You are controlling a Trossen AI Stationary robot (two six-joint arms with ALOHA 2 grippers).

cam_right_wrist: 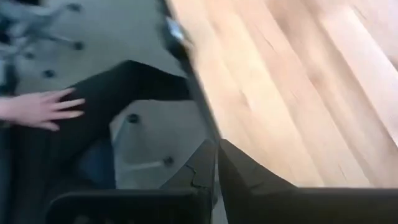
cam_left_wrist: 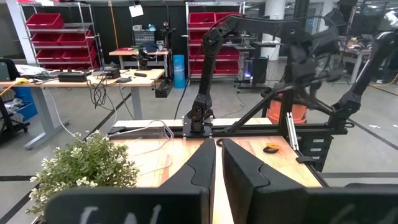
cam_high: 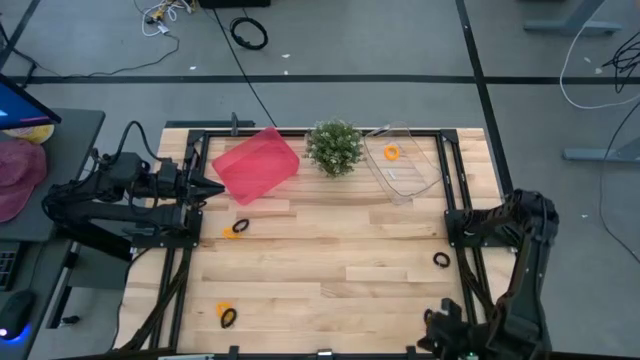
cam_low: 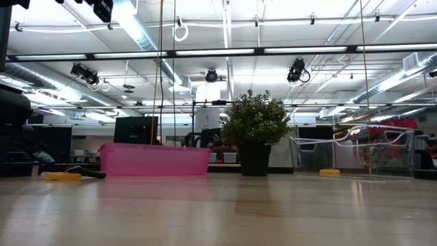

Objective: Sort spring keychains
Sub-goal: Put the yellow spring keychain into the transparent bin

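Spring keychains lie scattered on the wooden table. An orange and a black one (cam_high: 237, 228) sit left of centre, also seen in the low view as an orange-and-black pair (cam_low: 68, 175). Another orange and black pair (cam_high: 226, 315) lies near the near edge, and a black one (cam_high: 441, 260) lies at the right. One orange keychain (cam_high: 391, 152) lies inside the clear bin (cam_high: 405, 168). My left gripper (cam_high: 207, 187) hovers shut beside the pink bin (cam_high: 256, 165). My right gripper (cam_right_wrist: 216, 147) is shut at the table's near right corner.
A potted plant (cam_high: 334, 147) stands between the pink bin and the clear bin at the far edge. Black frame rails (cam_high: 180, 270) run along both sides of the table. A person's hand (cam_right_wrist: 38, 109) and dark-clad leg show on the floor side of the near edge.
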